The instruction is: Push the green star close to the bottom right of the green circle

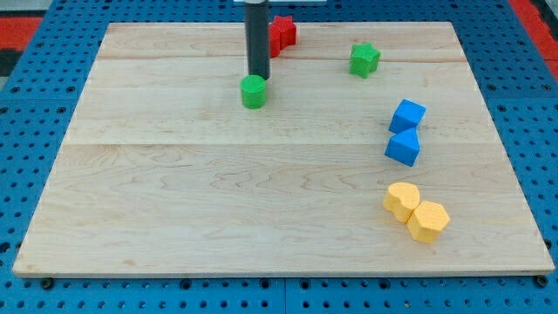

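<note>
Green star (364,59) sits well off to the view's right of your tip (258,78), which has no fingers to open or close and is moving just behind the green circle (254,92); any push now would likely displace that circle, the reference.

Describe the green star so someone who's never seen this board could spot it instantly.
Start at the wooden board and go to its far edge at the view's top, right of centre. The green star sits there alone, well to the view's right of my tip and above the two blue blocks. The only other green piece, the green circle, is round and right at my tip; this one has points.
</note>
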You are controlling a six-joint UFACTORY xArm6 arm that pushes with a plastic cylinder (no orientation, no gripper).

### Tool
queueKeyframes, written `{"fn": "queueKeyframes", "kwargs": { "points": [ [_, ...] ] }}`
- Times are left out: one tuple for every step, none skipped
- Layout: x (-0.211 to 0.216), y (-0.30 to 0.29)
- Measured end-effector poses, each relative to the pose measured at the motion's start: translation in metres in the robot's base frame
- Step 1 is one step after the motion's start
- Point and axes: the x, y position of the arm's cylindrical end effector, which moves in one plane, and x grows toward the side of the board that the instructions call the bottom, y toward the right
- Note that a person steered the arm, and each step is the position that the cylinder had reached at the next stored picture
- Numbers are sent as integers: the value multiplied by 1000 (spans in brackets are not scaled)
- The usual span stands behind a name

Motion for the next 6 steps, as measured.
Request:
{"fn": "queueKeyframes", "kwargs": {
  "points": [
    [-45, 71],
    [-66, 161],
    [-63, 213],
    [-42, 173],
    [-24, 137],
    [0, 124]
  ]
}}
